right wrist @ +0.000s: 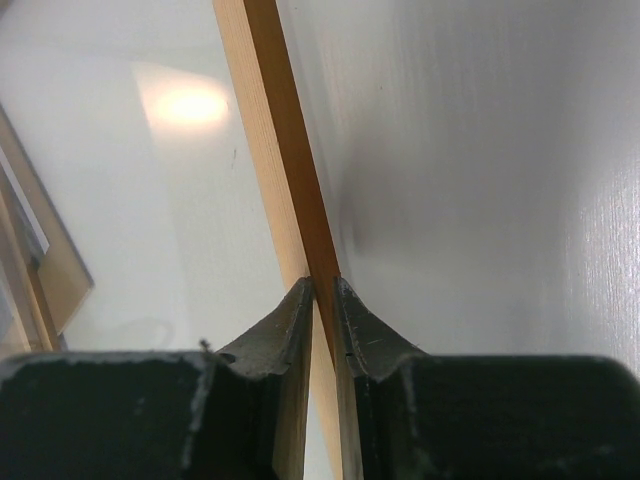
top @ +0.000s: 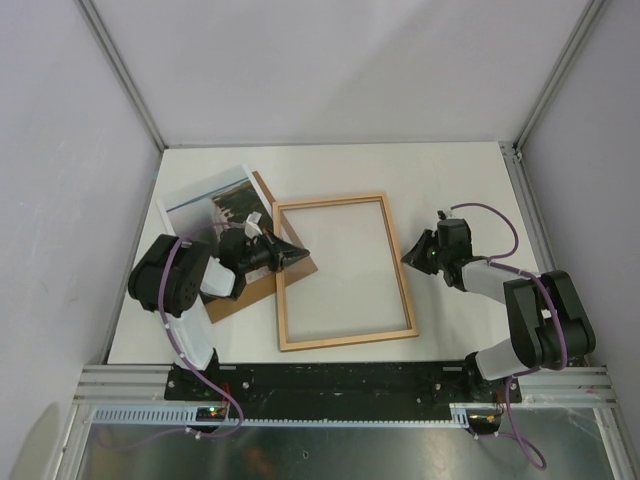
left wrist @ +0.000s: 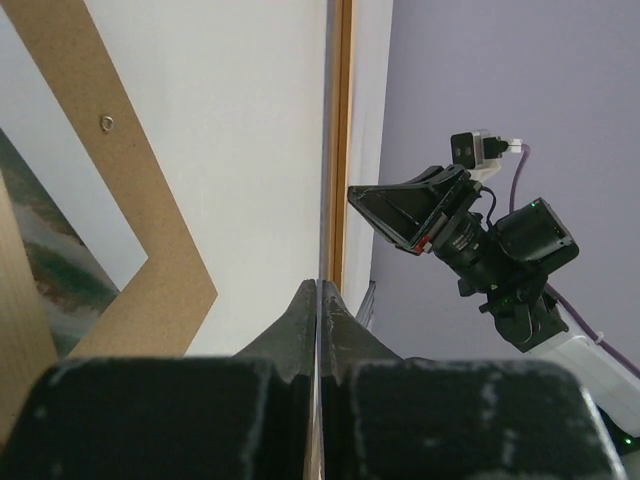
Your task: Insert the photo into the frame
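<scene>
Find the photo (top: 205,205) at the far left of the worktop (top: 450,190), flat, skewed against the rails of the frame (top: 347,339). Near part lying on the brown backing board (top: 266,190) and hidden by the left arm (top: 170,280), so cannot read its long axis fully. Not in the frame yet; looks like early days on the task.

Lies behind and left of the left jaws, pointed the other way, past the frame's left rail. Makes the left arm much the nearer one; puts the right arm (top: 540,320) across the whole frame from it.

Have the frame flat mid-worktop, pale wood up, long axis running away from the arm bases, slightly tilted. Board's right corner reaching past the left rail; over or under, cannot tell.

Left jaws: closed flat together past the left rail, over the frame's inside, nothing between the tips but a thin dark line. Cannot tell whether pinching an edge.
Right jaws: nearly closed, clamped astride the right rail, with wood between the tips in the right wrist view.

Expect to need the left jaws away from the frame, swung back, and onto a free photo edge.

White, smooth worktop, so likely hard to get under a thin flat print. Boxed in by plain grey-lilac wall panels (top: 350,70); black mounting bar (top: 340,378) along the near edge.
</scene>
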`<action>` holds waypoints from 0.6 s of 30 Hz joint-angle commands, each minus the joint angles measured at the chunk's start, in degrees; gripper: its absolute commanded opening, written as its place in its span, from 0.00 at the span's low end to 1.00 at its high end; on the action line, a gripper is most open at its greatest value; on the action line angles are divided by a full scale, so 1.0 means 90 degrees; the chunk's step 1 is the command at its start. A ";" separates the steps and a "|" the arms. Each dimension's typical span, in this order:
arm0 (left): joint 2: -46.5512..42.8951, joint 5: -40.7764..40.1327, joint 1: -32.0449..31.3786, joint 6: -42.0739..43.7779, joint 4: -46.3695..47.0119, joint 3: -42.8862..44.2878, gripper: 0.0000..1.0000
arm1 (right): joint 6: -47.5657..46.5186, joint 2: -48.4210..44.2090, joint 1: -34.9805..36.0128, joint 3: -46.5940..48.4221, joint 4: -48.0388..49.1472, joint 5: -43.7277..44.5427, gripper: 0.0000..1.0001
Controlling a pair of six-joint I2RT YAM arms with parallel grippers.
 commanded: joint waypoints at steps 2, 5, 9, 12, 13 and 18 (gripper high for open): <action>0.0012 -0.0024 -0.0039 0.0238 -0.0006 0.0016 0.00 | -0.0159 0.0138 0.0099 0.0060 -0.0346 0.0045 0.17; 0.0019 0.0011 -0.0039 0.0264 -0.0008 0.0057 0.00 | -0.0157 0.0150 0.0106 0.0063 -0.0343 0.0039 0.17; -0.0055 0.0063 -0.0035 0.0313 -0.0008 0.0129 0.00 | -0.0167 0.0154 0.0110 0.0064 -0.0330 0.0040 0.17; -0.0027 0.0103 -0.0036 0.0292 -0.0016 0.0198 0.00 | -0.0172 0.0155 0.0106 0.0060 -0.0308 0.0031 0.17; -0.0010 0.0096 -0.0035 0.0293 -0.0022 0.0217 0.00 | -0.0169 0.0149 0.0109 0.0062 -0.0311 0.0030 0.17; 0.0070 0.0028 -0.0033 0.0285 -0.0077 0.0334 0.00 | -0.0174 0.0137 0.0117 0.0064 -0.0323 0.0037 0.17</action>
